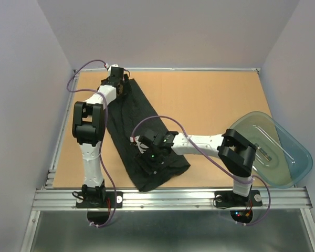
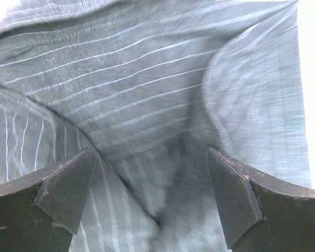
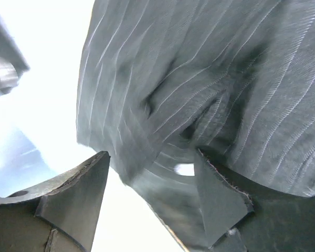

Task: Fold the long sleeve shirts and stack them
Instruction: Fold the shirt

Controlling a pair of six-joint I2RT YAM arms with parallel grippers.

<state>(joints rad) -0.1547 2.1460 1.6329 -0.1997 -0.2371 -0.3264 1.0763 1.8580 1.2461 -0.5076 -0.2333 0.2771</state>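
The shirt (image 1: 123, 113) lies diagonally on the tabletop (image 1: 215, 100), folded into a long strip. The left end effector (image 2: 152, 184) hangs released over its far end, and the right end effector (image 3: 152, 178) is part-open astride a near-hem fold. Closing now, either may pinch one thin layer and drag the cloth crooked.

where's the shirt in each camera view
top external: shirt, a dark diagonal strip, far left to near centre
left wrist: shirt fills almost the whole picture
right wrist: shirt fills the centre and upper right
shared landmark: right gripper, over the shirt's near end from above, fingers low in its wrist view
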